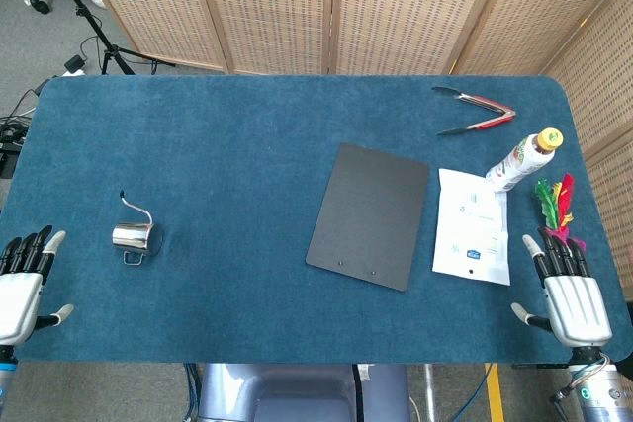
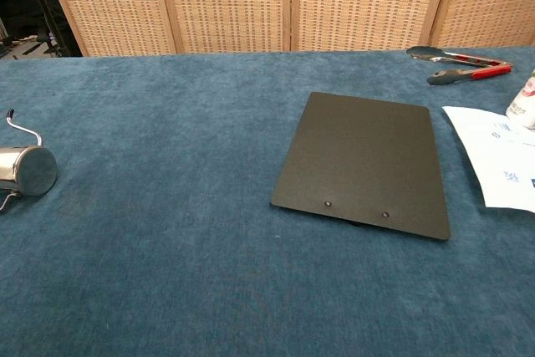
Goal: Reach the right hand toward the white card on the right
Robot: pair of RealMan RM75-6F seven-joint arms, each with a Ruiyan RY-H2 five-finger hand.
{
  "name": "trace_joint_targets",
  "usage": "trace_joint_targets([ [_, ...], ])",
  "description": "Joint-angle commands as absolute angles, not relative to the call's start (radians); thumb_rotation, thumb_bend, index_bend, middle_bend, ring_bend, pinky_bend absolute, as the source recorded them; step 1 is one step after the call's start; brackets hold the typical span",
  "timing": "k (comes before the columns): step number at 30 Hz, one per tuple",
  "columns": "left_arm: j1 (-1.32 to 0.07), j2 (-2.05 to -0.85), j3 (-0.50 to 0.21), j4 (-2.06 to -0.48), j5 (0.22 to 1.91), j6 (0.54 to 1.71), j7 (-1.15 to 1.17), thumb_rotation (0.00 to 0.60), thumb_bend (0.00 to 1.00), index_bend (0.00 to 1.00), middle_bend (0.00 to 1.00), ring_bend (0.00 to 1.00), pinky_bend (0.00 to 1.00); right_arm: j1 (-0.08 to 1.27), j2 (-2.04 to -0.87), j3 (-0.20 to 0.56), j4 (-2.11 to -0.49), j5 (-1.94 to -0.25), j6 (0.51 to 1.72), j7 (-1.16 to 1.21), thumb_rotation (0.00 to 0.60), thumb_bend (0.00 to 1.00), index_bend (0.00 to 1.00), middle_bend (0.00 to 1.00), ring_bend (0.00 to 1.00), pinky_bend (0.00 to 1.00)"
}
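One open, empty right hand should travel forward-left, staying low, toward the white card.

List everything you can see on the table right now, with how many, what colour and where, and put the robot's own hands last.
white card: one, white with blue print, right side, beside the clipboard
clipboard: one, black, right of centre
tongs: one pair, silver and red, far right
bottle: one, white with yellow cap, standing at the card's far edge
feathered toy: one, green, red, pink, right edge
metal pitcher: one, silver, left side
table: one, blue cloth
left hand: one, near left corner, fingers apart
right hand: one, near right corner, fingers apart
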State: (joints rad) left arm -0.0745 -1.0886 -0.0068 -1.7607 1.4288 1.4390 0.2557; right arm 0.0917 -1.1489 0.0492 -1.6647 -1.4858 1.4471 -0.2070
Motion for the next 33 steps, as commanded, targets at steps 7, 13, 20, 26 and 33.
trace_joint_targets([
  [7,-0.074,-1.088,-0.007,-1.761,1.427,1.438,0.257,0.600,0.09,0.00,0.00,0.00,0.00,0.092,-1.149,0.049,-1.664,-1.485,1.446,-0.209,0.600,0.18,0.00,0.00,0.00,0.00],
  [13,-0.073,-1.088,-0.007,-1.762,1.433,1.444,0.257,0.600,0.09,0.00,0.00,0.00,0.00,0.092,-1.149,0.049,-1.666,-1.488,1.448,-0.207,0.600,0.18,0.00,0.00,0.00,0.00],
  [20,-0.072,-1.088,-0.008,-1.761,1.433,1.446,0.254,0.600,0.09,0.00,0.00,0.00,0.00,0.092,-1.150,0.050,-1.664,-1.490,1.451,-0.205,0.600,0.18,0.00,0.00,0.00,0.00],
  [26,-0.073,-1.089,-0.009,-1.757,1.440,1.450,0.247,0.600,0.10,0.00,0.00,0.00,0.00,0.095,-1.151,0.050,-1.664,-1.483,1.442,-0.210,0.600,0.18,0.00,0.00,0.00,0.00],
  [33,-0.074,-1.087,-0.010,-1.756,1.432,1.442,0.246,0.600,0.10,0.00,0.00,0.00,0.00,0.096,-1.151,0.049,-1.664,-1.477,1.435,-0.213,0.600,0.18,0.00,0.00,0.00,0.00],
])
